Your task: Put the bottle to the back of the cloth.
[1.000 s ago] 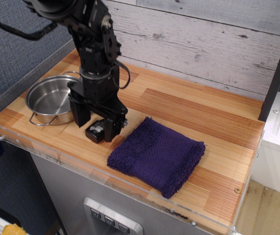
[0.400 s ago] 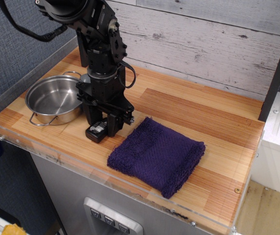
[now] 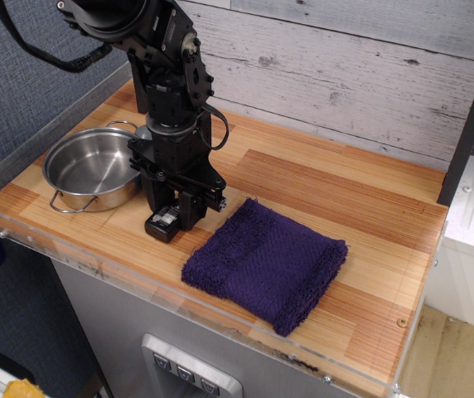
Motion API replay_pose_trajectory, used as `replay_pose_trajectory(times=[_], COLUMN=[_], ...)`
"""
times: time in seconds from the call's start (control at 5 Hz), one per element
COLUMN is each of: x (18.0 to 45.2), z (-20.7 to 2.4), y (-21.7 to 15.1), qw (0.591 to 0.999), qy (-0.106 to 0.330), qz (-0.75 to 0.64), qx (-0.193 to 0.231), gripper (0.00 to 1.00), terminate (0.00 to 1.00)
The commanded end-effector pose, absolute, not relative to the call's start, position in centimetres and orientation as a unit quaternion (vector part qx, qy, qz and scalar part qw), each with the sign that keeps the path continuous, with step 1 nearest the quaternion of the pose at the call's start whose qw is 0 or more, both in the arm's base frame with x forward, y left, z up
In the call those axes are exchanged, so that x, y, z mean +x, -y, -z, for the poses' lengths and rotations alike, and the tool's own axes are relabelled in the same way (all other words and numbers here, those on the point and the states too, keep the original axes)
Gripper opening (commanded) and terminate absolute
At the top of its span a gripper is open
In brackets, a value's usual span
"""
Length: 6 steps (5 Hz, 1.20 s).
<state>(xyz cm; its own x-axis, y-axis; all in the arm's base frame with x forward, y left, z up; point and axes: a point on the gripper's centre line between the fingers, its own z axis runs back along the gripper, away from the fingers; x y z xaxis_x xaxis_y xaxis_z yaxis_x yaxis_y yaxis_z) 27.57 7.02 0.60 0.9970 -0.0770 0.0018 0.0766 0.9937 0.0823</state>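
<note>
The bottle (image 3: 161, 224) is small, flat and black with a grey-white label, and lies on the wooden counter just left of the cloth. The cloth (image 3: 266, 264) is a dark purple folded towel near the counter's front edge. My black gripper (image 3: 174, 212) points straight down over the bottle's far end, its two fingers drawn in against the bottle's sides. The bottle still rests on the counter. Its far end is hidden by the fingers.
A steel pot (image 3: 88, 167) with handles stands on the left of the counter, close behind the gripper. A plank wall (image 3: 345, 75) runs along the back. A clear plastic rim (image 3: 96, 264) edges the counter's front and left.
The fingers stood wide apart around the bottle a second ago and have since closed in on it. The arm has turned slightly; the bottle and cloth have not moved.
</note>
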Motion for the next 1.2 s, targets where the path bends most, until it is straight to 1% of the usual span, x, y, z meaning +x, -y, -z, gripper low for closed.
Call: replay_pose_trajectory(times=[0.0, 0.2, 0.4, 0.6, 0.8, 1.0], x=[28.3, 28.9, 29.7, 31.2, 33.5, 35.6], z=[-5.0, -8.2, -10.6, -11.7, -11.8, -11.6], y=[-6.8, -6.0, -4.7, -2.2, 0.3, 3.6], qw=[0.998, 0.996, 0.995, 0.993, 0.991, 0.989], qy=[0.053, 0.082, 0.099, 0.114, 0.118, 0.122], qz=[0.015, 0.005, 0.011, 0.035, 0.056, 0.086], qx=[0.031, 0.024, 0.017, 0.008, -0.017, -0.024], gripper=[0.0, 0.0, 0.0, 0.0, 0.0, 0.0], terminate=[0.0, 0.0, 0.0, 0.0, 0.0, 0.0])
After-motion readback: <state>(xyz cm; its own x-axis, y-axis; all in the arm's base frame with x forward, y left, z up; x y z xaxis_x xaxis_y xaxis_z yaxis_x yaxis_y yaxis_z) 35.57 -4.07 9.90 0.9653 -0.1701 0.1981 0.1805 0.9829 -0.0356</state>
